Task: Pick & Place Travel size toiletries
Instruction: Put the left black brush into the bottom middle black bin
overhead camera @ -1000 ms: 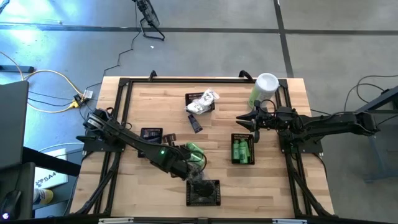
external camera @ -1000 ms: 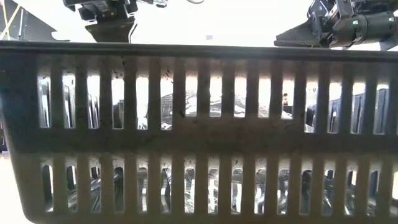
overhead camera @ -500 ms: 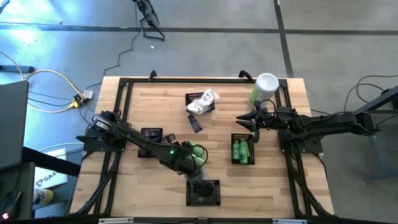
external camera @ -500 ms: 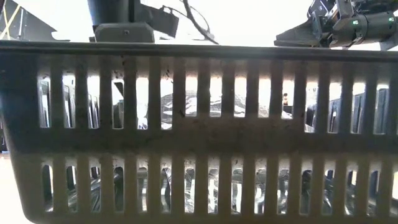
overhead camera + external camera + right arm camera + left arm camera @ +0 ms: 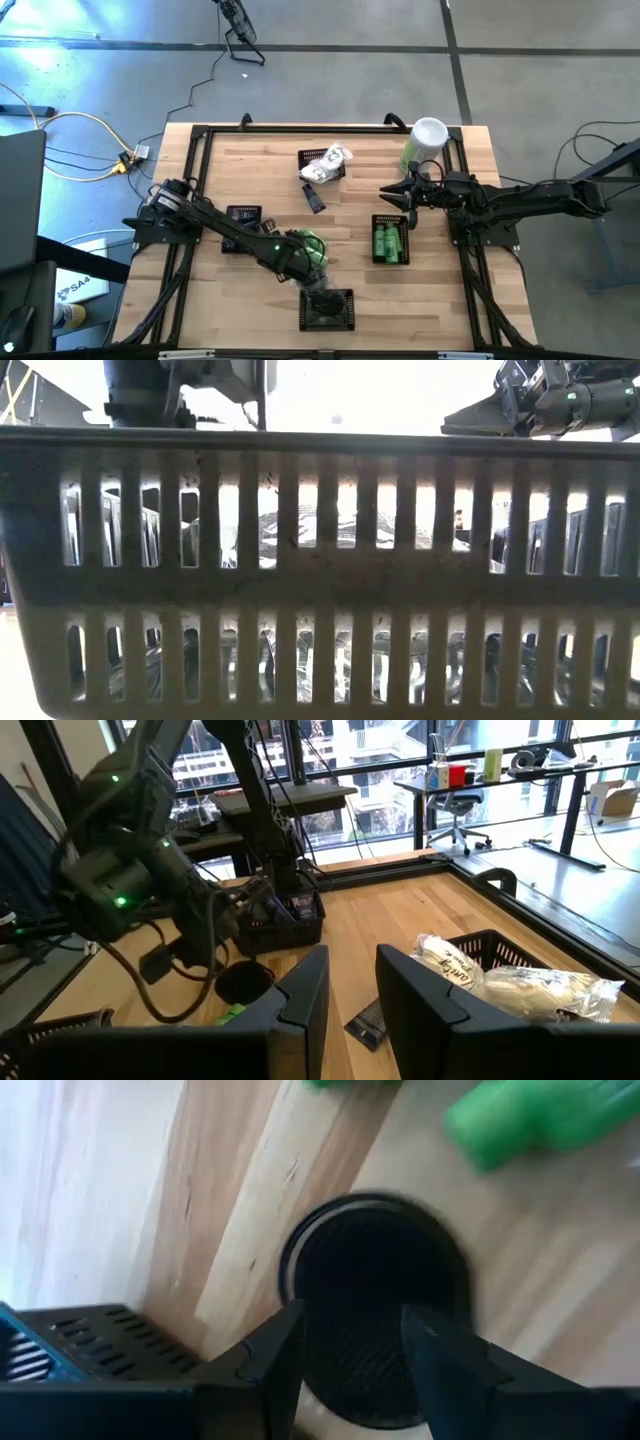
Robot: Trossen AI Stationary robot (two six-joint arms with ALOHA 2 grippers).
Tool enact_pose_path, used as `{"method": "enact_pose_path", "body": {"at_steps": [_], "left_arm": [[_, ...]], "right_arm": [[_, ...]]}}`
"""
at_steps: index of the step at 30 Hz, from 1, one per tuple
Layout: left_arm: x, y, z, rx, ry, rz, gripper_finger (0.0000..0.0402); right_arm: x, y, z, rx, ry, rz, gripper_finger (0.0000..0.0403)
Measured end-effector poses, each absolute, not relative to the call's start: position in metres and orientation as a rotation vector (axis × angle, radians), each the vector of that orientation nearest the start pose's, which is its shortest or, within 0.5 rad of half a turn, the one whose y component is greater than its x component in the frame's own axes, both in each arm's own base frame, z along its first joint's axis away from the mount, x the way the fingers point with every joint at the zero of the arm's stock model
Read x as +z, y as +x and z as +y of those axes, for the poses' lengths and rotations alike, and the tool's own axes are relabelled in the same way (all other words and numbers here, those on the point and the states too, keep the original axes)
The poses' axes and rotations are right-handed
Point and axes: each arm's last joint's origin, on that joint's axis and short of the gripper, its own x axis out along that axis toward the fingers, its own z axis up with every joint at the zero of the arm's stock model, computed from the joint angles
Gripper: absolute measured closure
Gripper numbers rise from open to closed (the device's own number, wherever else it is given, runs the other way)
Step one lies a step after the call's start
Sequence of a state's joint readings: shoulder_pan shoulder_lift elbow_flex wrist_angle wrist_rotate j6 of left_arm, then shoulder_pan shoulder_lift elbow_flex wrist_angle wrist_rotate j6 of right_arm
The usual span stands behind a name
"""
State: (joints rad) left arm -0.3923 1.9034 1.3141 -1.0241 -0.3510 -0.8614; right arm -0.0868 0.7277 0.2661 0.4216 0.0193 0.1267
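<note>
My left gripper [image 5: 352,1318] [image 5: 305,260] points down at the table just beyond the front black basket [image 5: 326,308]. It is open, with its fingers over a dark round piece [image 5: 375,1260] that lies flat on the wood. Whether the fingers touch the piece does not show. Loose green bottles [image 5: 313,243] [image 5: 530,1115] lie on the table beside it. More green bottles fill a basket [image 5: 390,241]. White packets [image 5: 334,157] sit in the far basket, and a black tube [image 5: 315,199] lies next to it. My right gripper [image 5: 392,197] [image 5: 352,960] waits level and open, holding nothing.
A tall pale-green canister with a white lid [image 5: 424,141] stands at the far right. Another black basket [image 5: 242,217] sits on the left. The front basket's slotted wall [image 5: 320,580] fills the low view. A dark frame [image 5: 200,130] runs round the table.
My left gripper has come down toward the table beside the loose green bottles, just beyond the front basket, and its wrist has rolled a little. My right arm has kept still.
</note>
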Motion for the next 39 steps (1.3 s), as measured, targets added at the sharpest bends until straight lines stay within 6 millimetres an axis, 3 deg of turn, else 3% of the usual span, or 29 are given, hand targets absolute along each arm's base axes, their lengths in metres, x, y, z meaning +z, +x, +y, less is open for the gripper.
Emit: {"method": "enact_pose_path", "body": {"at_steps": [8, 15, 23, 34, 39], "left_arm": [[0.1738, 0.3165, -0.1201, 0.575, -0.137, 1.325, 0.0242], [0.1753, 0.3243, -0.1233, 0.532, -0.283, 1.287, 0.0242], [0.1743, 0.3229, -0.1235, 0.512, -0.275, 1.319, 0.0238], [0.1744, 0.3227, -0.1227, 0.49, -0.216, 1.323, 0.0135], [0.1744, 0.3229, -0.1225, 0.494, -0.209, 1.317, 0.0113]], "right_arm": [[0.2198, 0.1649, -0.0149, -0.109, 0.128, 0.033, 0.0324], [0.2199, 0.1649, -0.0149, -0.108, 0.128, 0.032, 0.0324], [0.22, 0.1649, -0.0149, -0.108, 0.128, 0.032, 0.0324], [0.2199, 0.1649, -0.015, -0.108, 0.128, 0.032, 0.0324], [0.2199, 0.1649, -0.0149, -0.108, 0.128, 0.032, 0.0324]]}}
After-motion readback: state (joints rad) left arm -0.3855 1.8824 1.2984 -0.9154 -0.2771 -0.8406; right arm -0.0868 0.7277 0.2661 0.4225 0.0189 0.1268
